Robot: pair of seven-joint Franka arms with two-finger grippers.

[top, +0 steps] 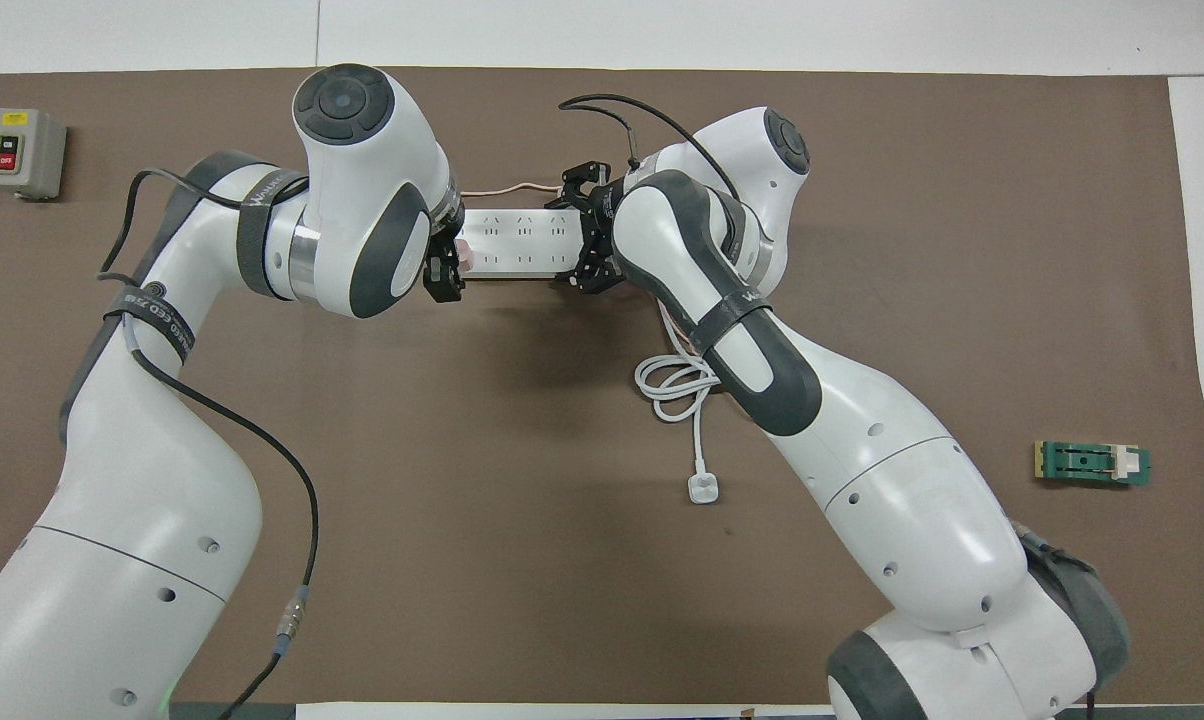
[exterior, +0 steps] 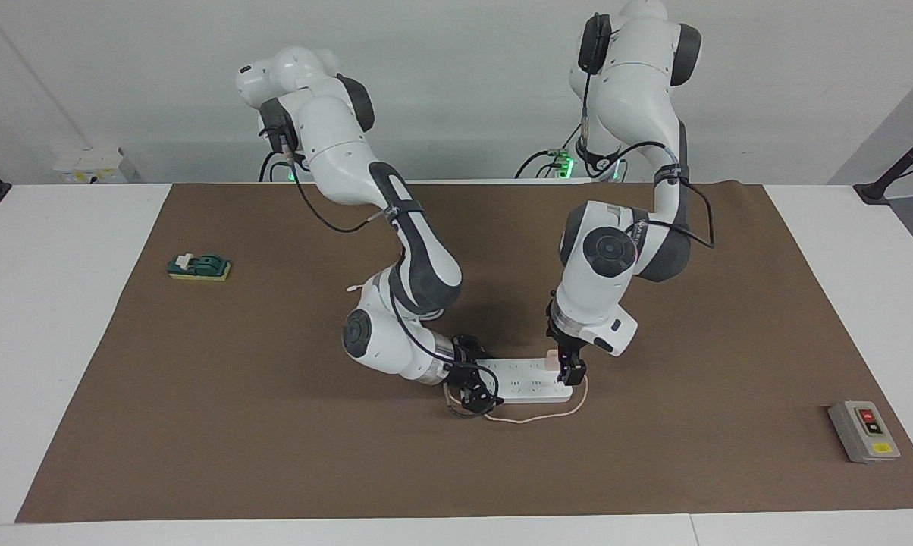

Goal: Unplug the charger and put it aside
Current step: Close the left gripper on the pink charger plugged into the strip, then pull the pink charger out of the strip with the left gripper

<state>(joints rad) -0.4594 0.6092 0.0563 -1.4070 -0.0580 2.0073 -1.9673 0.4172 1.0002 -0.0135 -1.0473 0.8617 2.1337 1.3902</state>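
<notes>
Fingers [exterior: 578, 371] over brown mat [exterior: 236, 425]

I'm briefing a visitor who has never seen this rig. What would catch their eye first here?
Both arms meet at the white power strip in the middle of the brown mat. The left gripper is down on the small pink charger at one end of the strip, and the right gripper is at the strip's other end. The charger's thin pink cable loops on the mat beside the strip.
</notes>
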